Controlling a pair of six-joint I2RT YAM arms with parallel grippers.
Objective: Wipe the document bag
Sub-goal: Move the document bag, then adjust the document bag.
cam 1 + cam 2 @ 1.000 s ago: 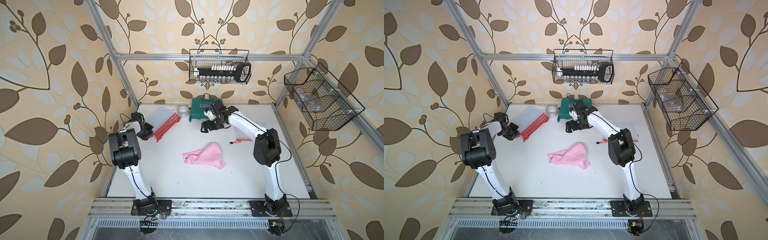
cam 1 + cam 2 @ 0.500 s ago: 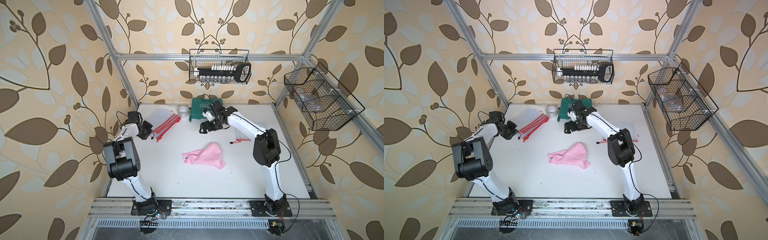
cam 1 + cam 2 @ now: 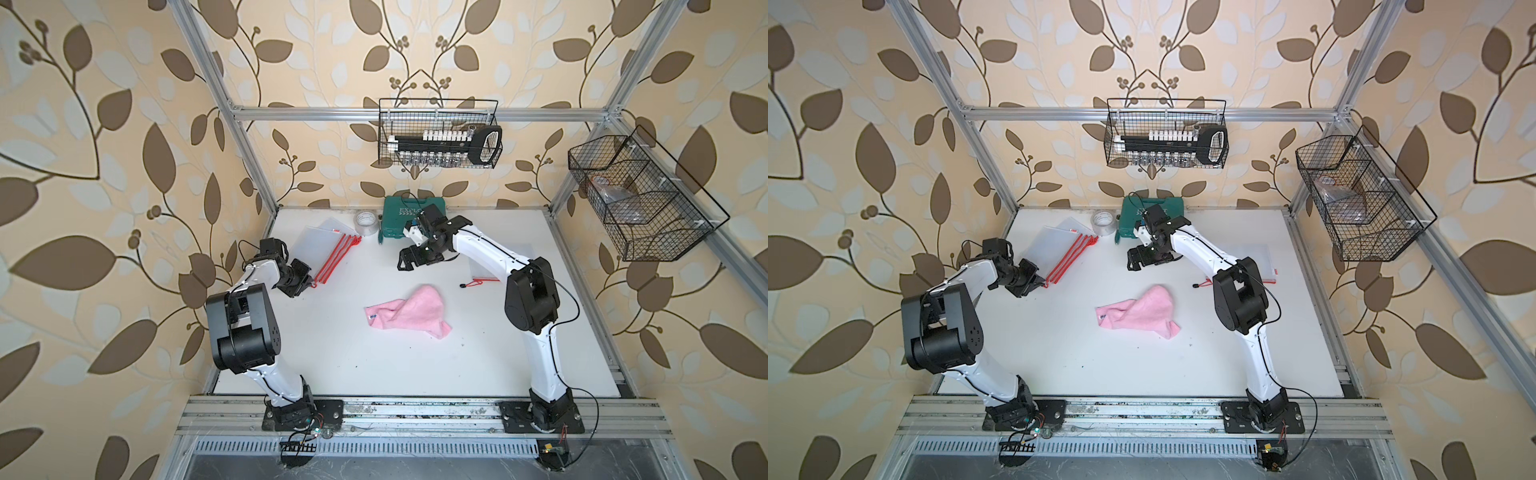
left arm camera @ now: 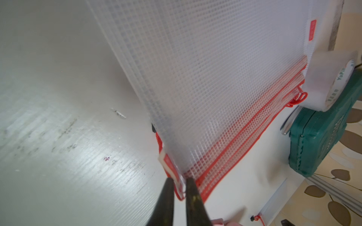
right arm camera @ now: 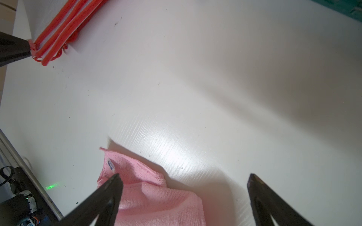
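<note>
a: item one, document bag [image 4: 205, 88]?
b: translucent mesh-plastic pouch with a red zip edge. it lies in a fanned stack [image 3: 328, 239] of like bags at ten o'clock on the table [image 3: 374, 365]. judged light, thin, floppy and slick, likely to slide off its neighbours. best hold: the bound zip corner, its stiffest part.
a: attended by?
b: left gripper [image 4: 180, 183], jaws narrow, that corner between them. pinched or only straddled, cannot tell.
a: writing?
b: red label on the bag, unreadable. tape roll [image 4: 329, 78] just beside it reads "yupin", rest cut off. green case [image 3: 413, 216] at twelve o'clock reads "explo", rest hidden.
a: the wiper?
b: pink cloth [image 3: 409, 311] at table centre, tag print too small. right gripper [image 5: 185, 176] hovers toward twelve o'clock of it, wide and empty.
</note>
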